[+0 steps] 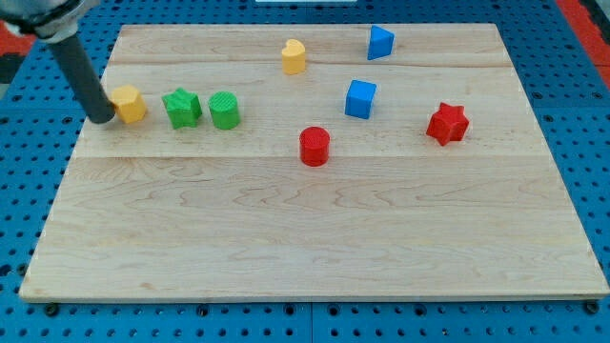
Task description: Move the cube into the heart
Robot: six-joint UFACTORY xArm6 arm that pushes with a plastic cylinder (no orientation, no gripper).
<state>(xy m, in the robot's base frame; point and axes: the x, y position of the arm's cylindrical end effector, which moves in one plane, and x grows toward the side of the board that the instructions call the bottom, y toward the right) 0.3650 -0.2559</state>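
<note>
Tip [103, 120] touches yellow block [129, 103]; green star [181, 108] sits beside.

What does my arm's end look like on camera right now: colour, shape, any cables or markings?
Only the end piece shows: a straight, smooth dark rod, near black, round in section, entering from the view's top left. Above it a wider dark, blurred part of the arm is cut off by the frame. No cables, labels or markings are visible. My tip is plain and blunt, ending just left of the yellow block.

Blue cube [360, 98] (yellow heart [294, 56])
</note>
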